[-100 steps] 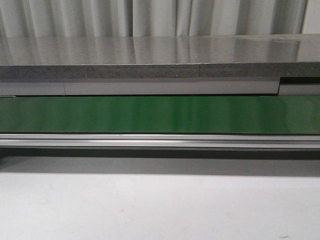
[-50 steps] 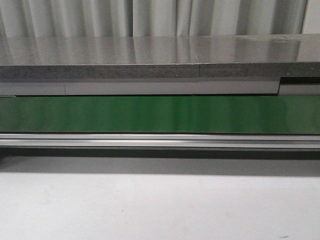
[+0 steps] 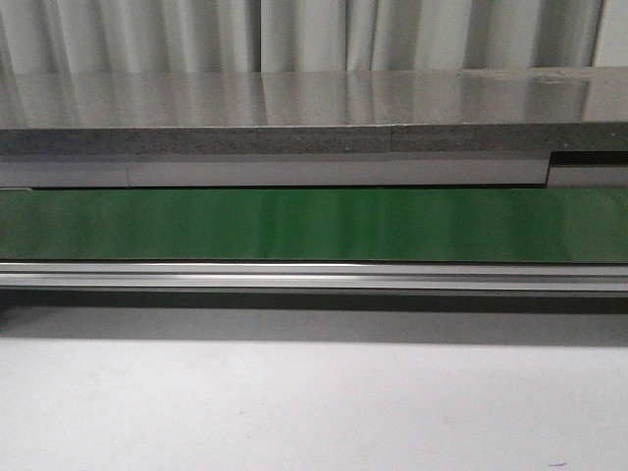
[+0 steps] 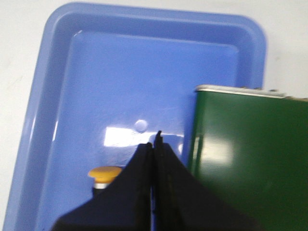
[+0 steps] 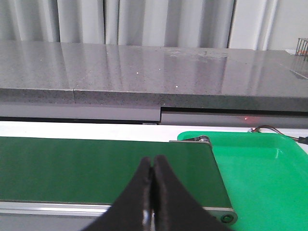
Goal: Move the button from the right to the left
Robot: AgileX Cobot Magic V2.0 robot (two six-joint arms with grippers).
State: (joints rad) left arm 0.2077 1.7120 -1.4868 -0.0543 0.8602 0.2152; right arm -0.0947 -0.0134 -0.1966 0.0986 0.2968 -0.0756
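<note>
The button point(image 4: 104, 175) stands in the blue tray point(image 4: 57, 72) in the left wrist view, its yellow-orange cap up and its dark body mostly hidden behind my left gripper point(image 4: 153, 144). That gripper is shut, hanging over the tray floor just beside the button, with nothing between its fingers. In the right wrist view my right gripper point(image 5: 152, 168) is shut too, poised over the near edge of the green conveyor belt point(image 5: 96, 163). No button and no gripper shows in the front view.
The green belt point(image 3: 314, 224) runs across the front view with a metal rail point(image 3: 314, 277) before it and a grey stone counter point(image 3: 294, 108) behind. One belt end point(image 4: 250, 159) overlaps the blue tray. A green tray point(image 5: 264, 168) lies past the other belt end.
</note>
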